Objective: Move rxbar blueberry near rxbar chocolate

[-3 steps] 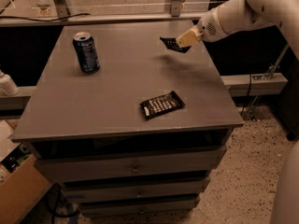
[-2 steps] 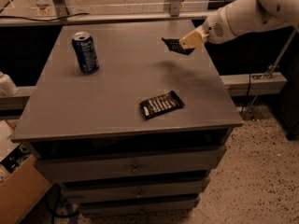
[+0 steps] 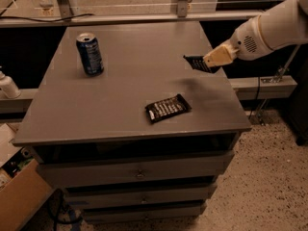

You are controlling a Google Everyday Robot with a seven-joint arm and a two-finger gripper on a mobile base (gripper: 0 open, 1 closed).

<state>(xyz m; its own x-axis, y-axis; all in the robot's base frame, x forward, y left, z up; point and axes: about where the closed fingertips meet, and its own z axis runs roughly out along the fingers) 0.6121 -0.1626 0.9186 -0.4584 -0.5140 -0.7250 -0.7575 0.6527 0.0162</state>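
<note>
My gripper (image 3: 211,62) hangs above the right side of the grey table (image 3: 120,105), coming in from the right on a white arm. Its tan fingers (image 3: 219,56) are shut on the rxbar blueberry (image 3: 196,63), a dark navy flat bar that sticks out to the left, held in the air above the tabletop. Its shadow falls on the table below. The rxbar chocolate (image 3: 167,108), a black bar with white lettering, lies flat near the table's front right, below and to the left of the gripper.
A blue soda can (image 3: 90,55) stands upright at the back left of the table. Drawers sit under the tabletop. A cardboard box (image 3: 19,196) is on the floor at the left. A rail runs behind the table.
The gripper with the blueberry bar has moved toward the front of the table, closer to the chocolate bar. The can and chocolate bar have not moved.
</note>
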